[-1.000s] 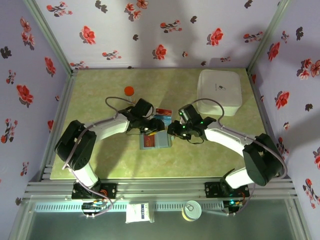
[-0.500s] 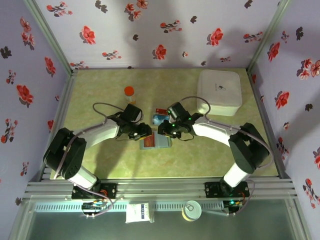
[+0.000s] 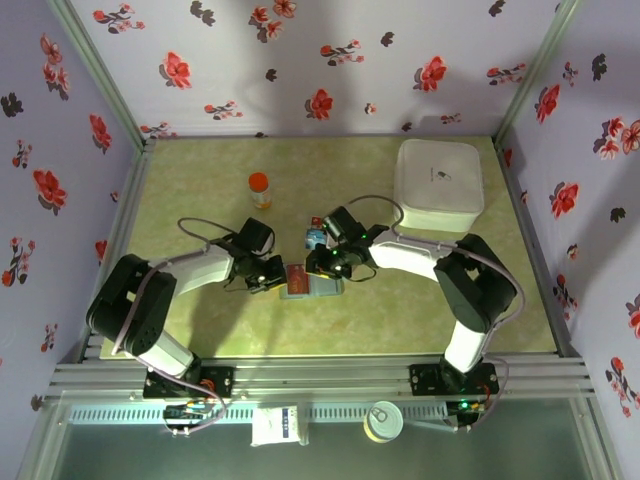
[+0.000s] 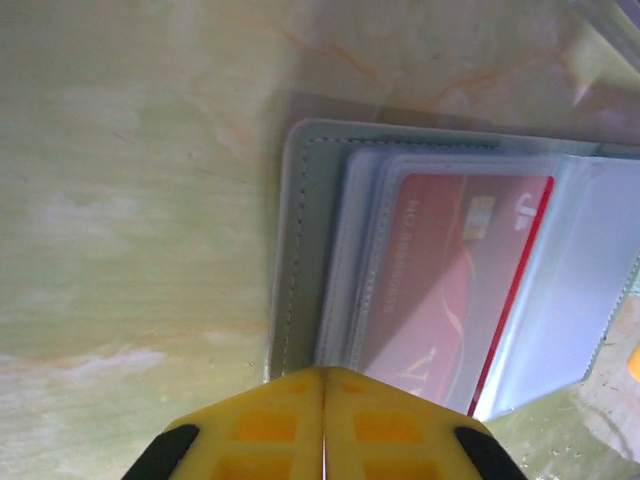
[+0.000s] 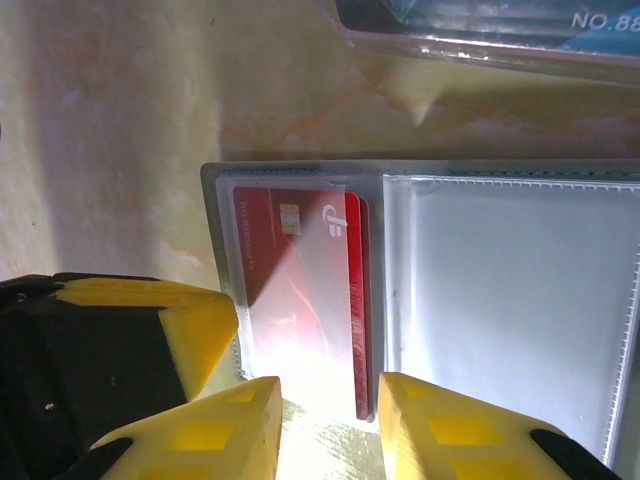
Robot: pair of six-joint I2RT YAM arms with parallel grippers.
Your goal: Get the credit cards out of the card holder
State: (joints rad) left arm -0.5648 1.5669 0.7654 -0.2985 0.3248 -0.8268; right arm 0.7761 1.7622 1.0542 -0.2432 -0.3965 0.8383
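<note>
Where the left gripper (image 4: 323, 400) sits: fingertips are pressed shut, at the near edge of the card holder (image 4: 295, 260).
Right gripper (image 5: 330, 420): held narrowly apart, either side of the edge of the red credit card (image 5: 300, 270).
Red credit card: kept in a clear sleeve (image 4: 590, 290) just ahead.
Blue card (image 5: 480, 15): seen beyond the holder, farthest off.

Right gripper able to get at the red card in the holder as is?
Likely yes: the right gripper is open, its fingers flanking the red card at its near end, only the clear sleeve between. The left gripper is shut at the card holder edge.
</note>
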